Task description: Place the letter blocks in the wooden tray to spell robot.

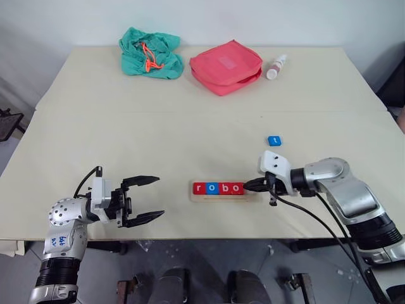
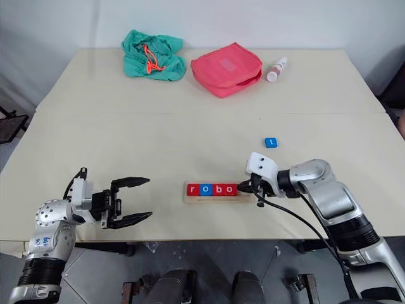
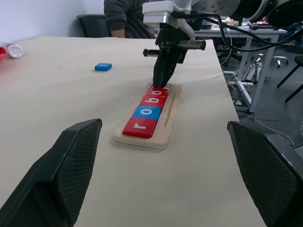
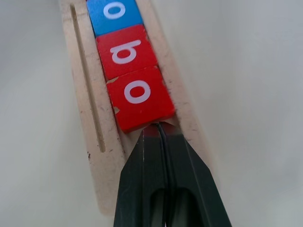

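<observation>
The wooden tray (image 1: 218,197) lies near the table's front edge, holding a row of letter blocks: red r (image 1: 200,188), blue o (image 1: 212,188), red b (image 1: 224,188) and red o (image 1: 236,188). My right gripper (image 1: 247,185) is shut, empty, its tips resting at the tray's right end against the edge of the last red o (image 4: 138,97). A blue t block (image 1: 273,140) lies loose on the table, beyond and to the right of the tray. Left of the tray my left gripper (image 1: 160,197) stands open and empty, pointing toward the tray.
At the table's far side lie a green cloth bag (image 1: 150,52), a red pouch (image 1: 226,66) and a small white bottle (image 1: 276,66). A person in dark clothing (image 3: 125,16) sits beyond the table's right side. The table's front edge runs just below the tray.
</observation>
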`<state>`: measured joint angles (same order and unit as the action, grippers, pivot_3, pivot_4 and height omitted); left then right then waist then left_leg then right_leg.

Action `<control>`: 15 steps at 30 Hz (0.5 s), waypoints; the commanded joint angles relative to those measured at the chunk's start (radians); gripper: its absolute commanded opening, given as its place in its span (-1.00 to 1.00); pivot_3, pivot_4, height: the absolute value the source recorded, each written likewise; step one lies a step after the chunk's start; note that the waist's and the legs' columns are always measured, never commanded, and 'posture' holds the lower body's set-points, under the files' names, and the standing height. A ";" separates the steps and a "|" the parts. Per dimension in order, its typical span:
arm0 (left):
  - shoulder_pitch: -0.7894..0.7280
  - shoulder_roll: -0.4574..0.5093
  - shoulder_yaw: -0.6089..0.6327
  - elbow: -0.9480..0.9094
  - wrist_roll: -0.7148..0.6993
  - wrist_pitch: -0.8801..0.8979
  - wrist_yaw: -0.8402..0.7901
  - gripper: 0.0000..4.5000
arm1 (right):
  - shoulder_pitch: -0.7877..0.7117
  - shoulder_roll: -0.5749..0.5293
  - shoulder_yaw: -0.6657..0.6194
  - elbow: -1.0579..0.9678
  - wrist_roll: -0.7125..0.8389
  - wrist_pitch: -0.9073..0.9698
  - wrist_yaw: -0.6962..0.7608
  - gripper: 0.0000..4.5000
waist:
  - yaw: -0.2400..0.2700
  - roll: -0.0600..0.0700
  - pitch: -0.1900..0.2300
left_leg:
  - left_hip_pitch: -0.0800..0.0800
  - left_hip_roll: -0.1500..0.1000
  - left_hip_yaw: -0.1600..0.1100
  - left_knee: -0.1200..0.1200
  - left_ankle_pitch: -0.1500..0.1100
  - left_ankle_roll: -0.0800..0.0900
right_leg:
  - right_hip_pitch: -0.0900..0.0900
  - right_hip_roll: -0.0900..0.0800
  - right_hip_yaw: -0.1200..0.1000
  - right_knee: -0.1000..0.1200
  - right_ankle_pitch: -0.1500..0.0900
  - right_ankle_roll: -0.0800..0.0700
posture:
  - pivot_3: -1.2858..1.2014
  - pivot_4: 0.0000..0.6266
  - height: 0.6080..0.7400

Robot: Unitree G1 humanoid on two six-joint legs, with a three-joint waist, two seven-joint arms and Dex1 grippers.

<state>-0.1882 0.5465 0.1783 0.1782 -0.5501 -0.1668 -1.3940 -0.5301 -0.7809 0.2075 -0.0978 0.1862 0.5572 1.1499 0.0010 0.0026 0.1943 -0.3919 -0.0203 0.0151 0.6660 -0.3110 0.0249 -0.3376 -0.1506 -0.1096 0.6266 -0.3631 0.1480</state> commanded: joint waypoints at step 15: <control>-0.113 0.000 -0.018 0.125 0.012 -0.024 -0.071 1.00 | 0.165 0.092 -0.409 -0.105 0.084 0.076 -0.412 0.32 | -0.002 0.000 0.000 | 0.000 0.000 0.001 -0.001 0.000 0.000 | -0.001 0.000 0.000 0.001 0.000 0.000 | 0.03 -0.52 1.00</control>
<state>-0.2842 0.5460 0.1614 0.2970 -0.5388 -0.1775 -1.4534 -0.3650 -0.7007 -0.1572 -0.1709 0.2563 0.6331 0.7874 -0.0012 0.0026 0.1942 -0.3916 -0.0200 0.0160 0.6650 -0.3110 0.0249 -0.3382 -0.1504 -0.1098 0.6275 -0.3631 0.1480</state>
